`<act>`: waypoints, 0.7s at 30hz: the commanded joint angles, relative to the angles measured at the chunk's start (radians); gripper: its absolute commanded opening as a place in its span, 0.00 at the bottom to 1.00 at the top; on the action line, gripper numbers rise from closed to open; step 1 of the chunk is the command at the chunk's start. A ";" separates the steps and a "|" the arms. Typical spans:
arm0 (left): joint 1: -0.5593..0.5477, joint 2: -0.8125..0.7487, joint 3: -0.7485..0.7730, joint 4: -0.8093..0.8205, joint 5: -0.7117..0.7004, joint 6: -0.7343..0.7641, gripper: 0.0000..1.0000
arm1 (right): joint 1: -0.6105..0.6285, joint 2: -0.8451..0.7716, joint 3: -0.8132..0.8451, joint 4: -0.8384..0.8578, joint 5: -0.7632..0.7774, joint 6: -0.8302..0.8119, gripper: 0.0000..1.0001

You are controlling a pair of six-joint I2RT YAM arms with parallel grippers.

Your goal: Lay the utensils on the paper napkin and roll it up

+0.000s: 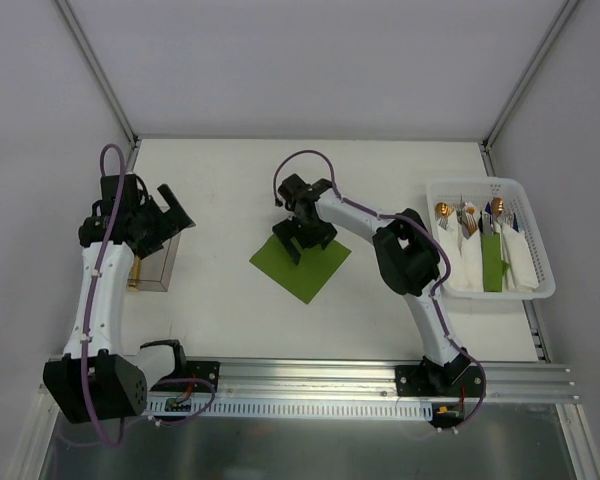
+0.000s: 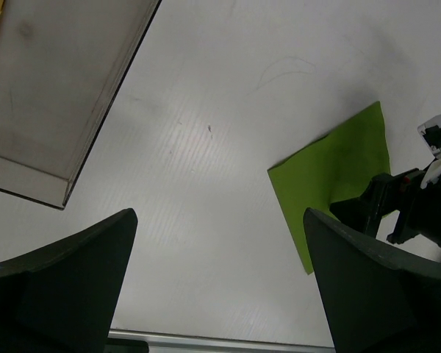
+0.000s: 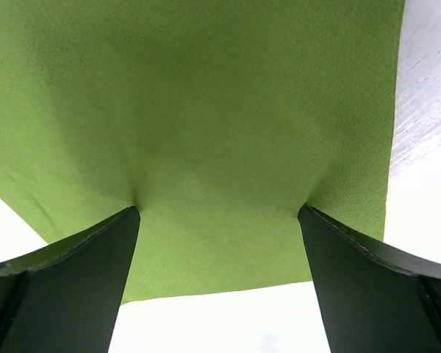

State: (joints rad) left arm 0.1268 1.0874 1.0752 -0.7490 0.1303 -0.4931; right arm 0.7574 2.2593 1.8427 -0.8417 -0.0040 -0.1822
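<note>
The olive-green paper napkin [image 1: 315,268] lies flat on the table as a diamond, also seen in the left wrist view [image 2: 338,169] and filling the right wrist view [image 3: 220,110]. My right gripper [image 1: 305,240] is open, with both fingertips [image 3: 110,243] pressed down on the napkin near its middle; nothing is between the jaws [image 3: 219,217]. My left gripper [image 1: 168,212] is open and empty [image 2: 219,220], hovering left of the napkin above a clear box. Utensils with brown-orange handles [image 1: 443,210] lie in the white basket at the right.
A white basket [image 1: 543,262] at the right holds white paper sheets [image 1: 467,262] and another green sheet [image 1: 493,262]. A clear plastic box [image 1: 158,262] stands at the left under my left gripper [image 2: 44,95]; a small brass-coloured piece [image 1: 133,275] shows at its left side.
</note>
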 commanded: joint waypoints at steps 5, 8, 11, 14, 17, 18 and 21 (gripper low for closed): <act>0.102 0.101 0.181 -0.098 0.019 0.175 0.99 | 0.000 -0.092 0.090 -0.045 -0.074 0.081 0.99; 0.102 0.160 0.288 -0.136 -0.067 0.257 0.99 | -0.003 -0.116 0.133 -0.069 -0.099 0.111 0.99; 0.102 0.215 0.330 -0.147 -0.124 0.329 0.92 | -0.015 -0.148 0.135 -0.073 -0.155 0.116 0.99; 0.114 0.276 0.368 -0.150 -0.182 0.387 0.84 | -0.043 -0.168 0.125 -0.066 -0.224 0.101 0.99; 0.132 0.340 0.374 -0.150 -0.182 0.442 0.75 | -0.079 -0.178 0.125 -0.068 -0.281 0.076 0.99; 0.140 0.356 0.367 -0.148 -0.178 0.468 0.74 | -0.092 -0.181 0.124 -0.066 -0.301 0.070 0.99; 0.146 0.419 0.356 -0.148 -0.166 0.516 0.75 | -0.141 -0.196 0.104 -0.066 -0.364 0.053 0.99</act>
State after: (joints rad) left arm 0.2596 1.4639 1.4223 -0.8665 -0.0143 -0.0845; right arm 0.6605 2.1254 1.9324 -0.8791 -0.2729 -0.1047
